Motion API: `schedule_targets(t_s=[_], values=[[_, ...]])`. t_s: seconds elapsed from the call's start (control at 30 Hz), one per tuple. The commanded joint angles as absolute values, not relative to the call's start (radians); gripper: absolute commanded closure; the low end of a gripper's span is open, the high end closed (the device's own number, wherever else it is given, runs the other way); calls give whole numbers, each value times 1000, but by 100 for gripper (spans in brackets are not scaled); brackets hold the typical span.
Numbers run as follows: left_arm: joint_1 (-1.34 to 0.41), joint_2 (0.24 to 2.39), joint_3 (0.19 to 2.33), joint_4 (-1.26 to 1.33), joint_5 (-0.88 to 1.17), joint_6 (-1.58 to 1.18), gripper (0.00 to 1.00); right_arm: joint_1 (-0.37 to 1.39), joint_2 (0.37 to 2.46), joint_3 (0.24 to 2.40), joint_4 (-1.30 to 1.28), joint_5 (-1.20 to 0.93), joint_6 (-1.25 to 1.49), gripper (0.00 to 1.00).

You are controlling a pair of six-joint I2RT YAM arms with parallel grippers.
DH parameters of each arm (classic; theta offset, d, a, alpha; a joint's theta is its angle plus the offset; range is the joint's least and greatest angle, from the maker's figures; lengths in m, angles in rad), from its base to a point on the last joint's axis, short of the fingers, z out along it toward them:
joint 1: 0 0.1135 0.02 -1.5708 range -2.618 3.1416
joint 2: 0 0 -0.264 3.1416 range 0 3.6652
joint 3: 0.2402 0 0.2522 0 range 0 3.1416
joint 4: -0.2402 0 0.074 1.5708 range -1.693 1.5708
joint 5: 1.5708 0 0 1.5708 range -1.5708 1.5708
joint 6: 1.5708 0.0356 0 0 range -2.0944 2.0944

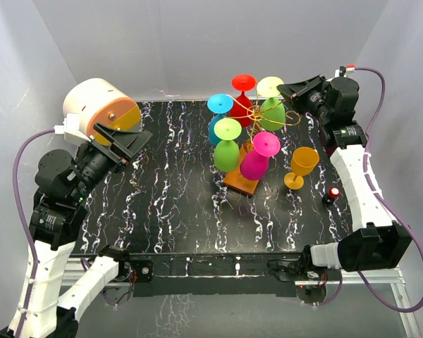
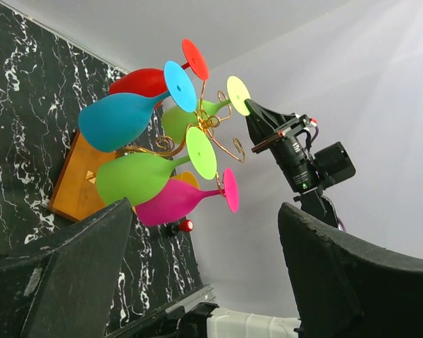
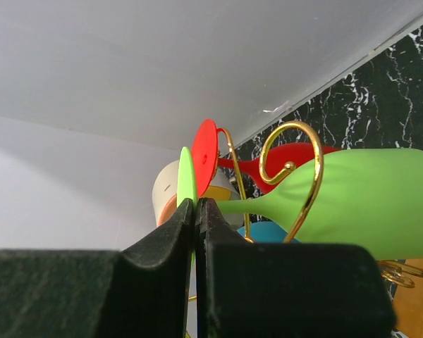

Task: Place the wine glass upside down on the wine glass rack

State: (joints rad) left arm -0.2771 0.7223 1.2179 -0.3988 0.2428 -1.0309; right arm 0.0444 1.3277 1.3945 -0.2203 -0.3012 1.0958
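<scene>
A light green wine glass (image 1: 273, 113) hangs bowl down among the gold curls of the wine glass rack (image 1: 257, 116), whose orange-brown base (image 1: 241, 183) rests on the black marbled table. My right gripper (image 1: 294, 91) is shut on the thin edge of this glass's pale round foot (image 1: 270, 86). The right wrist view shows my right gripper (image 3: 196, 203) pinching the foot disc (image 3: 186, 176), with an empty gold curl (image 3: 307, 183) beside the glass (image 3: 366, 201). My left gripper (image 1: 127, 141) stands open and empty at the table's left, as does my left gripper (image 2: 208, 211) in its wrist view.
Red (image 1: 241, 105), blue (image 1: 217, 123), green (image 1: 227, 151) and pink (image 1: 257, 160) glasses hang upside down on the rack. An orange glass (image 1: 302, 165) stands upright to its right, near a small red object (image 1: 333, 191). A cream-and-orange cylinder (image 1: 102, 105) sits back left.
</scene>
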Motion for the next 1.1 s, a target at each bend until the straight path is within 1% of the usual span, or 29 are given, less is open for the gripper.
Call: schedule_targets(t_s=[0.0, 0.17, 0.43, 1.07], values=[[-279, 727, 1277, -407, 244, -1012, 17, 41, 1285, 1393, -236, -219, 1076, 100], [-278, 753, 1295, -426, 243, -979, 16, 24, 1266, 1370, -235, -164, 1072, 100], [-278, 751, 1253, -411, 211, -957, 16, 8, 1266, 1381, -239, -104, 1038, 100], [-278, 818, 1220, -321, 199, -902, 16, 8, 1334, 1448, -189, -133, 968, 100]])
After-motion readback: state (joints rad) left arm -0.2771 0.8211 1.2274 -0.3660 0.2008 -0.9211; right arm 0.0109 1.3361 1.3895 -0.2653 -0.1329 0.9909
